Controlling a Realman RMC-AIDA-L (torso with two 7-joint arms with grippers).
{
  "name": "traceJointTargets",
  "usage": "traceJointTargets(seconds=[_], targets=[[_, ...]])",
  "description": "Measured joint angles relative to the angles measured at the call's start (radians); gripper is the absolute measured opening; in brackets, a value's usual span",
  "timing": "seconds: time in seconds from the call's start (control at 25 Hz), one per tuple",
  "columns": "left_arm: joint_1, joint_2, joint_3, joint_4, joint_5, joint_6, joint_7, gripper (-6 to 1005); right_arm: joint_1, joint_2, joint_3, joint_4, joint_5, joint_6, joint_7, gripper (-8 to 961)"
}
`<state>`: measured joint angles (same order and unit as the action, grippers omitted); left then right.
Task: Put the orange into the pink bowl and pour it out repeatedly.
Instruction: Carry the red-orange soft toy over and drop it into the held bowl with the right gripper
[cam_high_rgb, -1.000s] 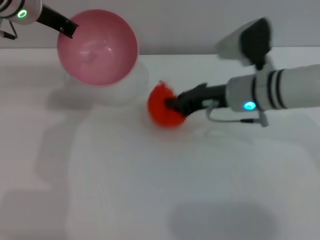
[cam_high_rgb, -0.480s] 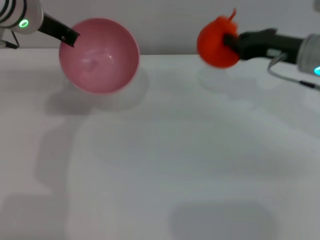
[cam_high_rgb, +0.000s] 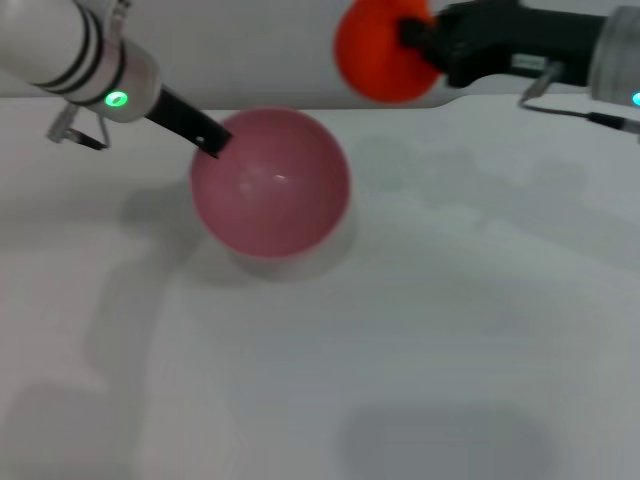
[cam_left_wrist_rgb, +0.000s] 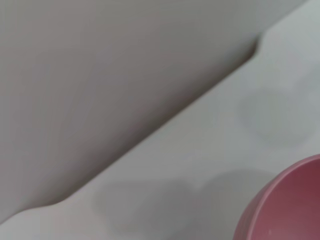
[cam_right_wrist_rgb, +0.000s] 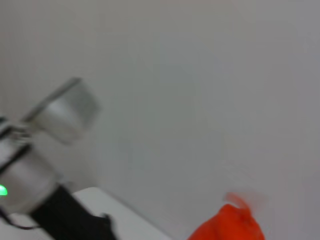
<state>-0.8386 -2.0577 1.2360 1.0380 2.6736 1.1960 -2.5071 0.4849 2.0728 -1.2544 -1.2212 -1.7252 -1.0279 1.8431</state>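
In the head view, locate the right tool (cam_high_rgb: 405, 40) at the upper edge of the scene, clenched on the orange (cam_high_rgb: 378, 55). The orange hangs in the air, well above the tabletop (cam_high_rgb: 420, 330) and up and to the right of the pink bowl (cam_high_rgb: 270, 182), apart from it.

The left tool (cam_high_rgb: 212, 141) reaches in from the upper left and grips the bowl at its rim. You see the bowl resting on or just over the tabletop, with its inside facing the camera; the head view does not settle whether it touches. A soft shadow lies beneath it.

The left wrist view adds only a curved section of the pink bowl (cam_left_wrist_rgb: 287, 207) in one corner, plus the tabletop's far edge against the wall (cam_left_wrist_rgb: 100, 75). It does not show the orange.

The right wrist view shows the top of the orange (cam_right_wrist_rgb: 227, 227) against the wall, and the left arm (cam_right_wrist_rgb: 30, 180) farther off. The bowl does not appear there.
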Motion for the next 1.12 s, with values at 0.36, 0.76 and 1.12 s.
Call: traceJointTargets(seconds=[0.36,0.76,1.12], targets=[[-0.003,-0.001,0.061,0.0,-0.095,0.017,0.004,43,0.04,0.001,-0.133,0.026,0.002,-0.036,0.0,40],[-0.008,-0.002,0.065,0.001,-0.107,0.027,0.005,43,0.07,0.003,-0.17,0.168,0.0,-0.003,0.001,42],[-0.009,-0.001,0.065,0.001,-0.108,0.02,0.005,43,0.081,0.002,-0.167,0.193,0.001,0.0,-0.002,192]])
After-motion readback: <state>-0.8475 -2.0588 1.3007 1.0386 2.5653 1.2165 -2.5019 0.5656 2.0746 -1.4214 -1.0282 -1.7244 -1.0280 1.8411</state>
